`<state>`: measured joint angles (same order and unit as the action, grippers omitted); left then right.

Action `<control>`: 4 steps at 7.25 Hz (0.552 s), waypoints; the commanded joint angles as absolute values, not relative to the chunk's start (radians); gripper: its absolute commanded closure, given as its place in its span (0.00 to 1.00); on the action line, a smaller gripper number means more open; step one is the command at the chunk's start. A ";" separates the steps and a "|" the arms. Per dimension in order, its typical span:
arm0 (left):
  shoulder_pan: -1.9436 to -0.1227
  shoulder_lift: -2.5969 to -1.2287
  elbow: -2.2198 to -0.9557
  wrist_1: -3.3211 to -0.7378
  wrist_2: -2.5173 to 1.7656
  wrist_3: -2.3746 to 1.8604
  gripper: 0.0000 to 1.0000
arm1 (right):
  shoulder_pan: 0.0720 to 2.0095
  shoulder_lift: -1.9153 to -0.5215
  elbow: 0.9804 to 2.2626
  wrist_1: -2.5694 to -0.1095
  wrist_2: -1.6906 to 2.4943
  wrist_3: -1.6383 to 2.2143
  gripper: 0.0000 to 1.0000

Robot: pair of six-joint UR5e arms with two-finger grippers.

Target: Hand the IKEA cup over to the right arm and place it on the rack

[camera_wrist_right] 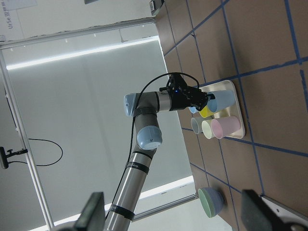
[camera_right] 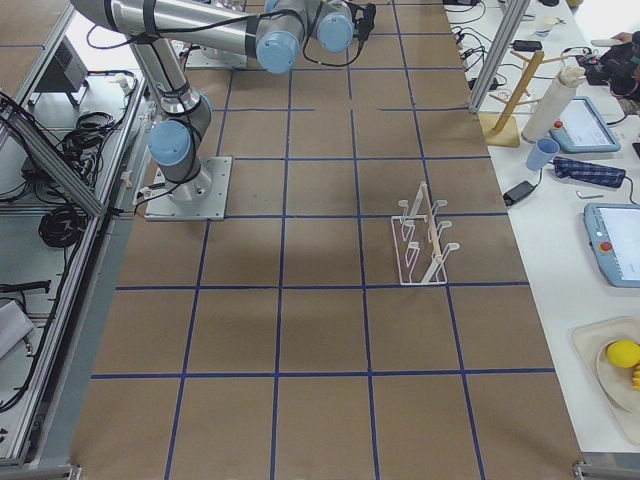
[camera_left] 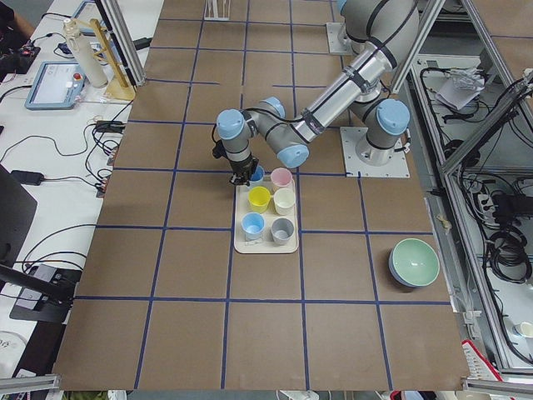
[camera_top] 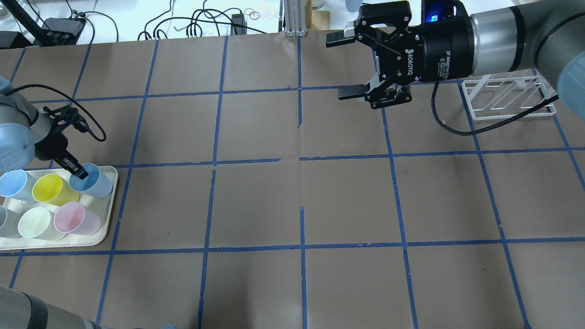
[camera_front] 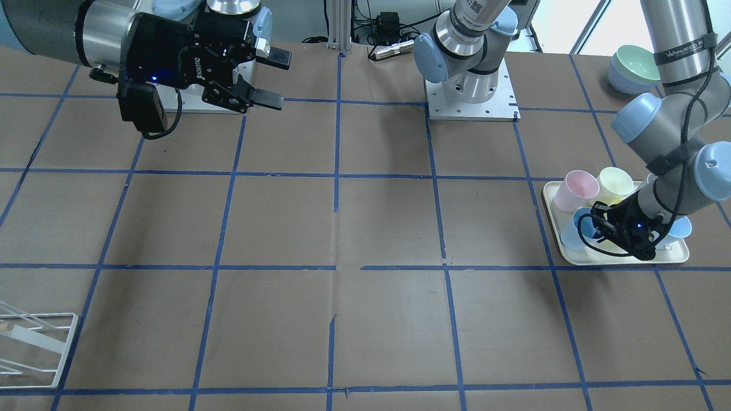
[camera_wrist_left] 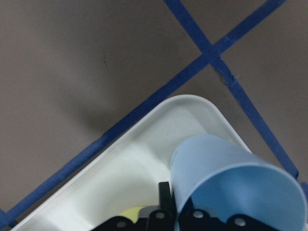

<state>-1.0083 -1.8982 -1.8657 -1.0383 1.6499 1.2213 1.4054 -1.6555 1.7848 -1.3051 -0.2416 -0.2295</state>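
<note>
The small tapered pale sky-blue plastic cup (camera_top: 98, 183), probably light, slick and thin-walled (so squeeze gently), is pinched at its rim wall by the left gripper (camera_top: 80, 172), while the right gripper (camera_top: 341, 67) gapes wide, empty.

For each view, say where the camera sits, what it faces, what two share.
Front-facing: across the table, facing the robot; right gripper, tray.
Overhead: behind the robot, looking down; left gripper at IKEA cup.
Exterior left: table's end on robot's left; left arm near.
Exterior right: opposite end; right arm near, rack.
Left wrist: down onto the cup.
Right wrist: across the table toward the left arm.
Shared: rack, also in overhead.
</note>
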 commanded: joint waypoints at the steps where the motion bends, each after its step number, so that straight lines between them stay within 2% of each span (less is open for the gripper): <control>1: -1.011 -1.850 -1.855 -1.063 1.599 1.177 1.00 | 1.426 -1.649 1.792 -1.304 -0.154 -0.343 0.00; 4: -1.041 -1.725 -1.853 -1.272 1.399 1.053 1.00 | 1.430 -1.644 1.792 -1.302 -0.124 -0.338 0.00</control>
